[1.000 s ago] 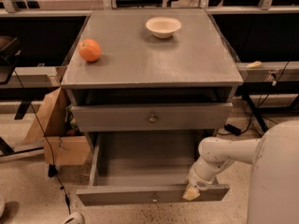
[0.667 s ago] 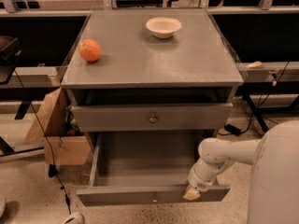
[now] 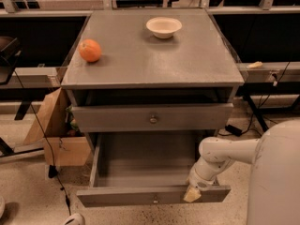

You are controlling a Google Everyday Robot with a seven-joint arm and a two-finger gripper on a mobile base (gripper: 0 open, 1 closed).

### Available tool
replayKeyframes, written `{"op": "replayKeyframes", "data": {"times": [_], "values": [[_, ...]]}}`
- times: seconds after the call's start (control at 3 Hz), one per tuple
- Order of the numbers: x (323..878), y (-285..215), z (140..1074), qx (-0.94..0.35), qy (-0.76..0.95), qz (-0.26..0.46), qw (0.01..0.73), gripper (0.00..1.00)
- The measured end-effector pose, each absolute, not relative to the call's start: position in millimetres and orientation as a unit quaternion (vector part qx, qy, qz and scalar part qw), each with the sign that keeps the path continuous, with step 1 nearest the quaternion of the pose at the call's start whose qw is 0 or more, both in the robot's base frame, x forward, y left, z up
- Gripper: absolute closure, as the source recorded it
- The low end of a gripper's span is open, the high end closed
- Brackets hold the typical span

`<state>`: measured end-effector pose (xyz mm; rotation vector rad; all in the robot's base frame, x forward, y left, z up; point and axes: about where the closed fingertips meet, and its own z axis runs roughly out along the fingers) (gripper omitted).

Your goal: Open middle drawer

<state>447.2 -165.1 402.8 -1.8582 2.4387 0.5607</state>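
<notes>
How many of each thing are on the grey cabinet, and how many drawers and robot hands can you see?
orange: 1
bowl: 1
drawers: 2, the middle drawer, pulled out, and the upper drawer
gripper: 1, at the middle drawer's front edge
Total: 5

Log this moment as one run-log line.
middle drawer: pulled out | gripper: at its front edge, right of knob | orange, bowl: on cabinet top
</notes>
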Motion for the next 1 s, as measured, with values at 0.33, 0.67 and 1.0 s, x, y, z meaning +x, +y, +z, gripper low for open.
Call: {"op": "replayKeyframes", "data": {"times": [0.33, 0.67, 1.0], "values": [[445.8, -165.0, 402.9, -0.598, 0.781, 0.18, 0.01, 0.07], [434.0, -166.4, 403.2, -0.601, 0.779, 0.181, 0.006, 0.0], [433.6, -166.5, 403.2, -0.601, 0.779, 0.181, 0.006, 0.0]]}}
